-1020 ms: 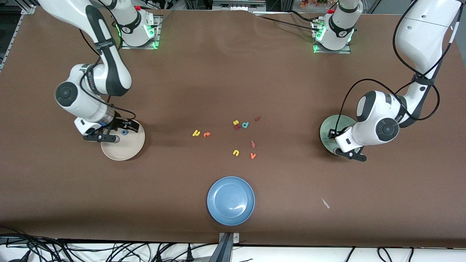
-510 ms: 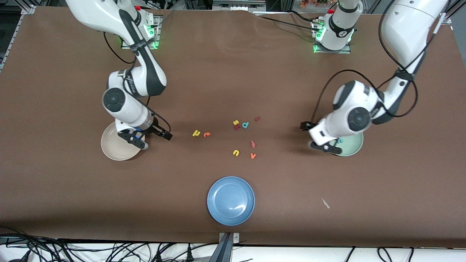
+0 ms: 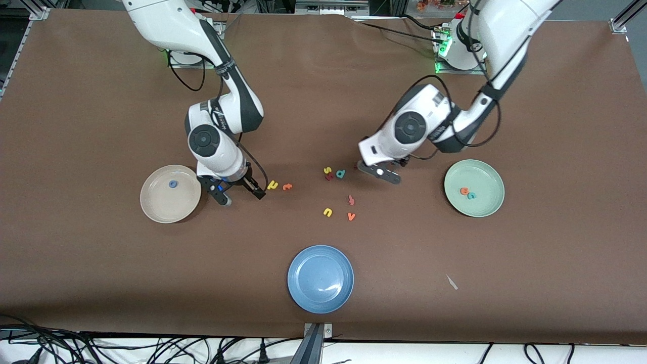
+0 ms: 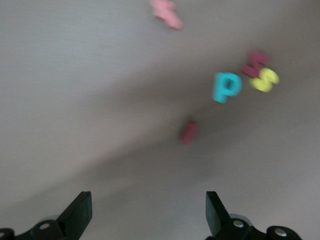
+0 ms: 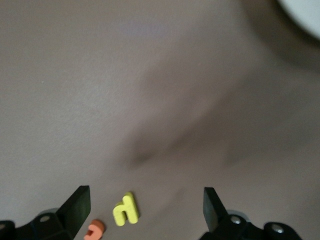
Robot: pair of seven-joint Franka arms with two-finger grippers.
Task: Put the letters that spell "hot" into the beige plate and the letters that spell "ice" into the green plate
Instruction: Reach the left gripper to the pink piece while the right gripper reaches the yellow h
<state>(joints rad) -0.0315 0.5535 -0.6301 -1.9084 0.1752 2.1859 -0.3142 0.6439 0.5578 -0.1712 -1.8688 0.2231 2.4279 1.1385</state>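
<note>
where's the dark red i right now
The dark red "i" lies on the bare table under the open left gripper, beside the teal "d", toward the green plate.

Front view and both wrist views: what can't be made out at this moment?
- Dark red "i": hidden in the front view under the left gripper; blurred in the left wrist view.
- Orange letter beside the yellow "h": cut off by the right wrist view's edge.
- Beige plate: only a blurred corner in the right wrist view.
</note>
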